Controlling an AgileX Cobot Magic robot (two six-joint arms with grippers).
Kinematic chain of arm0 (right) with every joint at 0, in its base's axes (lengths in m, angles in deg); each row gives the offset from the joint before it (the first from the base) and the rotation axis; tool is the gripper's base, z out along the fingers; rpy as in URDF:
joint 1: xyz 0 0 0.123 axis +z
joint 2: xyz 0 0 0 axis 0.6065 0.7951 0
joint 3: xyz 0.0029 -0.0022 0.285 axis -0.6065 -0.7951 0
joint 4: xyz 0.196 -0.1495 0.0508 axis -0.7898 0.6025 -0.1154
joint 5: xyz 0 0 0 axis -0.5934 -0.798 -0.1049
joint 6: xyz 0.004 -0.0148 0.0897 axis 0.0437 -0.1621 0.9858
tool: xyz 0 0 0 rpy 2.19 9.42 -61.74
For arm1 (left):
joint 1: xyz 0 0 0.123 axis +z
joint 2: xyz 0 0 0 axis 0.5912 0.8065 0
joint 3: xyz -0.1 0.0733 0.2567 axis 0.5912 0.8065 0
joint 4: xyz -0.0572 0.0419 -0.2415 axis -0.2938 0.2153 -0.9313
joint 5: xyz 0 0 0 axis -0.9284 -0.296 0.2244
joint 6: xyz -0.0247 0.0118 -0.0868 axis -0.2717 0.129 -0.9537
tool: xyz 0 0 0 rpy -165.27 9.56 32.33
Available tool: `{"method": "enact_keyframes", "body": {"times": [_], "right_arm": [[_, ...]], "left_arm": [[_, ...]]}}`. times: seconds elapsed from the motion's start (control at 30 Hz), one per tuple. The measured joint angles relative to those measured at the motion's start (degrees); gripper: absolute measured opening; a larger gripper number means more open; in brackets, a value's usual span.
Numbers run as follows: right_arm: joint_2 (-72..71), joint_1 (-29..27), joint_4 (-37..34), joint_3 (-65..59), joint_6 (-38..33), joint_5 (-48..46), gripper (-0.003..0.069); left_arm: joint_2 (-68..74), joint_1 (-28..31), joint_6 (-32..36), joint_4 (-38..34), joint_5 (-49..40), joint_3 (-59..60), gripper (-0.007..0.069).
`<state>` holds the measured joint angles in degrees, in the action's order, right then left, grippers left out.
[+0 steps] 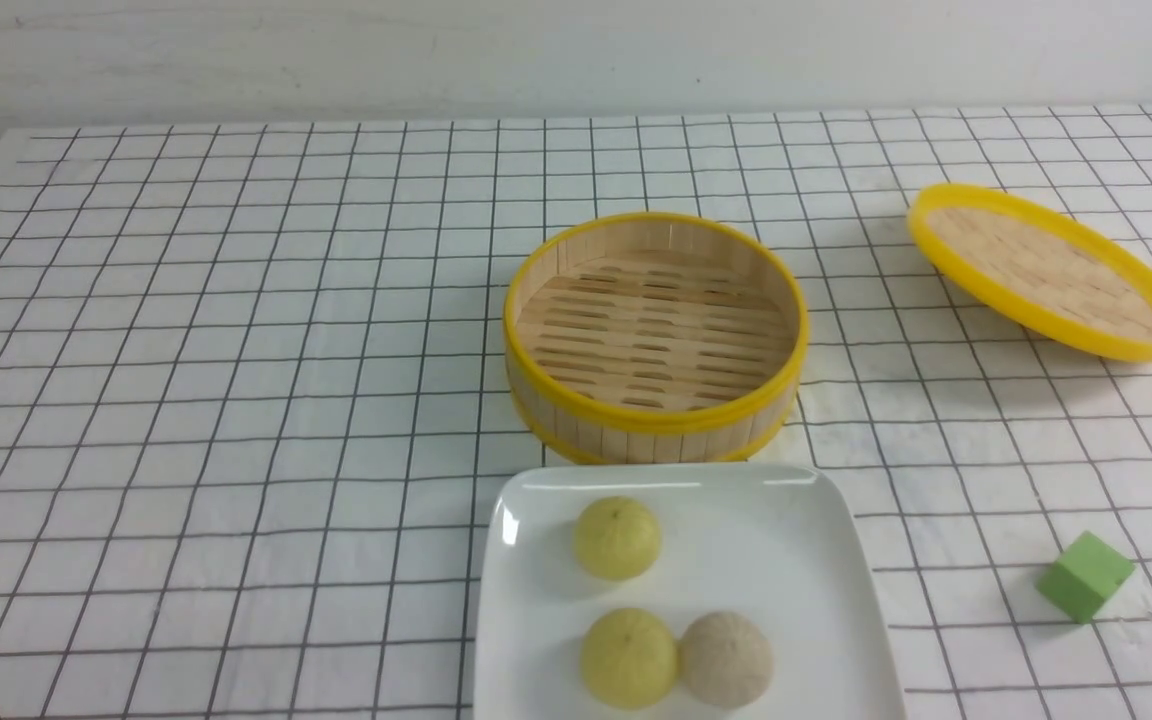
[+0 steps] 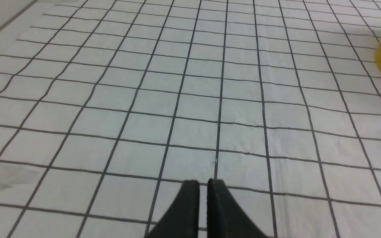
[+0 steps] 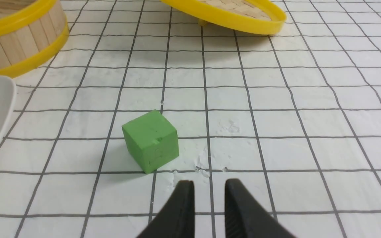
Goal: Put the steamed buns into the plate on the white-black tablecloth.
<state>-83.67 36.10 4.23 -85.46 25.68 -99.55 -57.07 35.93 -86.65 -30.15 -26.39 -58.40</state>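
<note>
From the front view I count all three steamed buns on the large glossy white square plate [image 1: 836, 560], which sits on the white cloth with the thin black grid [image 1: 236, 400] over the table: one small pale yellow dome-shaped bun [image 1: 617, 537] toward the far side, a second pale yellow bun [image 1: 628, 657] nearer me, and the beige-white bun [image 1: 726, 659] touching it on its right. The round bamboo steamer basket with the yellow rim [image 1: 656, 335], just beyond the plate, shows only bare slats, and its yellow-rimmed woven lid [image 1: 1048, 270] lies tilted, well off to the right.

So I judge the placing is done and what remains is parking the arms cleanly. My left hand [image 2: 203, 185] holds nothing; its jaws stand nearly together, with only a thin slit between them, low over bare cloth. My right hand [image 3: 209, 185] is also empty, jaws a narrow gap apart, hovering near the small green cube [image 3: 150, 145], which is no part of this job.

To finish well, I would lift both hands straight up before drawing them back, so neither drags the wrinkled cloth and shifts the plate. On the right I would keep wide of the cube and the plate's rim; a nudge there could roll a bun off.
</note>
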Motion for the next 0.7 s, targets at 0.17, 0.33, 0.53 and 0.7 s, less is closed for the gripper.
{"method": "enact_keyframes", "body": {"times": [0.17,0.33,0.53,0.7], "right_arm": [[0.0,0.0,0.0,0.0,0.0,0.0,0.0171],[0.0,0.0,0.0,0.0,0.0,0.0,0.0181],[0.0,0.0,0.0,0.0,0.0,0.0,0.0188],[0.0,0.0,0.0,0.0,0.0,0.0,0.0198]], "left_arm": [[0.0,0.0,0.0,0.2,0.0,0.0,0.0071],[0.0,0.0,0.0,0.4,0.0,0.0,0.0076],[0.0,0.0,0.0,0.4,0.0,0.0,0.0084],[0.0,0.0,0.0,0.5,0.0,0.0,0.0088]]}}
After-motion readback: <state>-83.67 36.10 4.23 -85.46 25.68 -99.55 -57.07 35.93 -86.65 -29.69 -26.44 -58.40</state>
